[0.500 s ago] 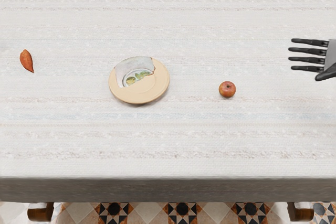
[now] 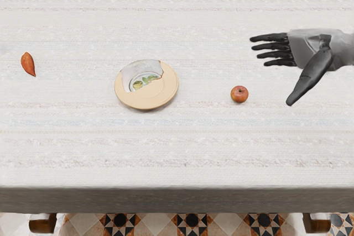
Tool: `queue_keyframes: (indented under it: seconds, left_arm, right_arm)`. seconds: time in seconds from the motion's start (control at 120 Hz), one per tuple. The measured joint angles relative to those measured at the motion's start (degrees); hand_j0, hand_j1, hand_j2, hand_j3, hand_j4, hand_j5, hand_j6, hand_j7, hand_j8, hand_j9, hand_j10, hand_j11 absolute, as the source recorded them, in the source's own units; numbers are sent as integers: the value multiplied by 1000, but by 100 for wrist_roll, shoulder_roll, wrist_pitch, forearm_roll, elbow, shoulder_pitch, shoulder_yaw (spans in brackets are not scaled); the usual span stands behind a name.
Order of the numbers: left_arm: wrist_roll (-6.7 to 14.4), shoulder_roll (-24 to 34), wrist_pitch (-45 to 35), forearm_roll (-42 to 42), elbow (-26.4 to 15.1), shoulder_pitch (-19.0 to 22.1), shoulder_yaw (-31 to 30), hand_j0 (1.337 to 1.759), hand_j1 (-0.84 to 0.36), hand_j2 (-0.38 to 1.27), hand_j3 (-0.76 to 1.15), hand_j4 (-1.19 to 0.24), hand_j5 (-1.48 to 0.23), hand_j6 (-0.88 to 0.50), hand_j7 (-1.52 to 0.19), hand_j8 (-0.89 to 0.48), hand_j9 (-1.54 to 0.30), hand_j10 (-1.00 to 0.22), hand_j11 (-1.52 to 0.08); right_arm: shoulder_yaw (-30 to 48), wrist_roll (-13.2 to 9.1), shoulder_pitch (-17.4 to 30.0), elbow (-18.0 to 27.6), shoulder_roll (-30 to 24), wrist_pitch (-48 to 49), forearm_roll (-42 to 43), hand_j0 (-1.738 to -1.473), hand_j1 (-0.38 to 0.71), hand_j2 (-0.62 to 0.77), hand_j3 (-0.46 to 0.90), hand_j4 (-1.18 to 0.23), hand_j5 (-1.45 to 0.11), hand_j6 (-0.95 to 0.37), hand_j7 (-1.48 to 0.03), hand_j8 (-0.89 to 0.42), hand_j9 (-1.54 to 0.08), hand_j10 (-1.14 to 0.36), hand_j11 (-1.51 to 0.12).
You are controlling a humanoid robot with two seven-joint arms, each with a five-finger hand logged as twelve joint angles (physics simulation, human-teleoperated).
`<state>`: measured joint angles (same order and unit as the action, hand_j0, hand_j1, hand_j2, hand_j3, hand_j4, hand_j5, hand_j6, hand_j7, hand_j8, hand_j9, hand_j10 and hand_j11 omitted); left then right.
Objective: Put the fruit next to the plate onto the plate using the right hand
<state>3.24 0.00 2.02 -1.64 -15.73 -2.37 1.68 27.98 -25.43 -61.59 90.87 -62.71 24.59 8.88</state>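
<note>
Apple (image 2: 239, 94) on desk (image 2: 177, 153), right of plate (image 2: 166, 95), well apart from it. Our right hand (image 2: 300, 53) farther right of plate, past apple, fingers spread, empty. Risk we see: fingertip nudge before closure rolls round apple away.

Right hand (image 2: 303, 53) farther in from right edge than half second ago: palm and thumb now in view, before only fingers. Nearer apple (image 2: 239, 94), above and right of it, not touching.
</note>
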Motion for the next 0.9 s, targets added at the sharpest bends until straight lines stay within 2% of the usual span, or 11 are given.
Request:
queue_keyframes:
  seconds: [0.033,0.133,0.25,0.433,0.6,0.9]
  left_arm:
    - [0,0,1,0,0,0,0,1658,349,0,0,0,0,0,0,0,0,0,0]
    - [0,0,0,1,0,0,0,1658,349,0,0,0,0,0,0,0,0,0,0]
    - [0,0,0,2,0,0,0,1658,349,0,0,0,0,0,0,0,0,0,0]
    - [-1,0,0,1,0,0,-1,1658,349,0,0,0,0,0,0,0,0,0,0]
    - [0,0,0,1,0,0,-1,1658,349,0,0,0,0,0,0,0,0,0,0]
    - [0,0,0,2,0,0,-1,1658,349,0,0,0,0,0,0,0,0,0,0]
  right_arm:
    - [-63,-93,-17,90,166,-386,271,-1658,-316,-5,0,-27,-36,-27,-36,-28,-36,-28,-36]
    - [-165,-606,-26,191,783,-1210,1372,-1658,-316,-5,0,-29,-37,-30,-37,-30,-37,-29,-37]
    - [-225,-842,-20,223,1207,-1569,1910,-1658,-315,-5,0,-31,-39,-32,-38,-32,-38,-31,-38]
    - [-423,-937,-350,42,1888,-1770,2617,-1658,-315,-5,0,-31,-38,-33,-38,-32,-38,-31,-38]
    - [-841,-953,-377,-195,2482,-2611,3426,-1658,-315,-5,0,-32,-38,-33,-38,-32,-38,-31,-38]
    - [-1396,-956,-99,-388,2756,-3544,4218,-1658,-285,-9,0,-57,-71,-59,-71,-58,-71,-57,-71]
